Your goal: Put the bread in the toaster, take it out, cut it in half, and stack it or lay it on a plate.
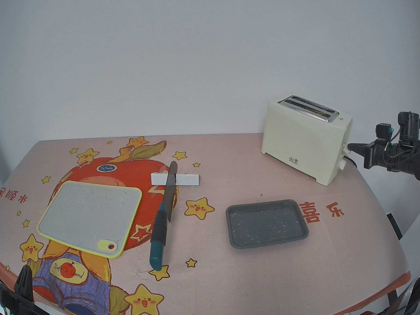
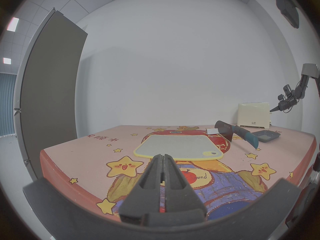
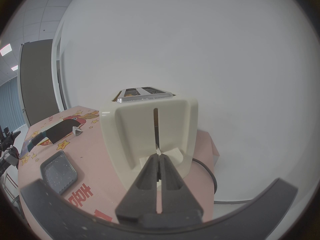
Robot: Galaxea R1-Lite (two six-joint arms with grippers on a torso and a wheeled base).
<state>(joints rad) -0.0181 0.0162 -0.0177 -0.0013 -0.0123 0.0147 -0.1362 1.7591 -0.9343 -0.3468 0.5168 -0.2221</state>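
**Lever slip and a shoved toaster are the main hazards**

The left end effector (image 2: 163,158), fingers pressed together, hangs off the worktop's (image 1: 245,162) front-left corner. Just inside that corner lies the cutting board (image 1: 89,217), with bare cloth around it for the later cut.

At mid-worktop the knife (image 1: 162,217) is propped on a white rest (image 1: 186,180), its handle aimed at the front edge. An arm sweeping across could knock it off the rest.

Right of the middle, toward the front edge, the plate (image 1: 267,223) has open room on all sides.

The toaster (image 1: 306,138) stands at the far right corner, close to the right edge. The bread, I judge, is down in its slots, since the lever (image 3: 175,156) sits low in its track.

The right end effector (image 3: 159,157), fingers together, has its tip at that lever. Closed fingers have no hold on the lever, so they may slide off. A sideways push could skid the toaster or tug its cord (image 3: 208,174). Room is tight there between toaster and edge.
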